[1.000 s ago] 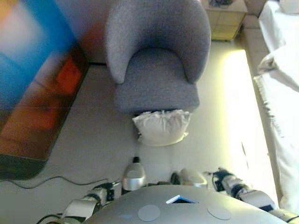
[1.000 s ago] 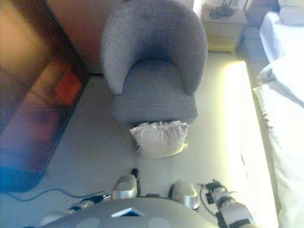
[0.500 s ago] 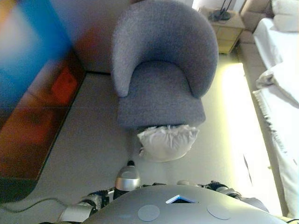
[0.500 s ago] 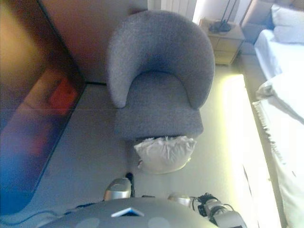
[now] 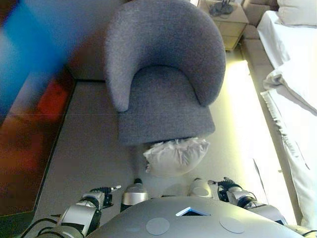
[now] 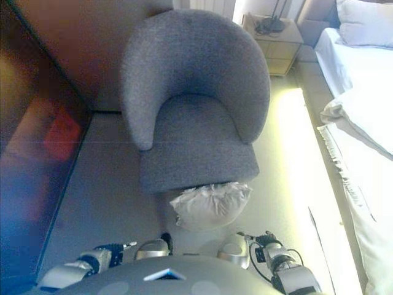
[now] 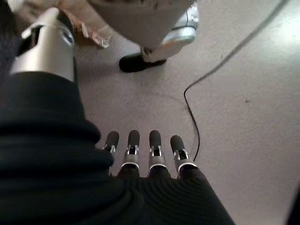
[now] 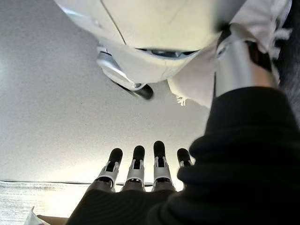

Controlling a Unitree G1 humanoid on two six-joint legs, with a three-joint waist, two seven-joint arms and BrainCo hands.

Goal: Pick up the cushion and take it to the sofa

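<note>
The white fringed cushion (image 5: 176,156) lies on the floor against the front edge of the grey armchair (image 5: 163,99), whose seat holds nothing. My left hand (image 5: 101,192) hangs low on the cushion's left, apart from it, fingers straight and holding nothing; its wrist view shows its fingers (image 7: 140,152) over bare floor. My right hand (image 6: 265,241) hangs low on the cushion's right, also apart from it. Its fingers (image 8: 140,164) are straight and hold nothing, and the cushion's edge (image 8: 192,89) shows beyond them.
A bed with white bedding (image 5: 297,99) runs along the right. A nightstand (image 5: 225,20) stands behind the armchair on the right. A dark glossy panel (image 5: 25,148) lies along the left. A thin cable (image 7: 220,61) crosses the floor on my left.
The whole picture has shifted as the camera moved. Both hands now show a little higher at the bottom, one on each side of the cushion. The cushion stays against the armchair.
</note>
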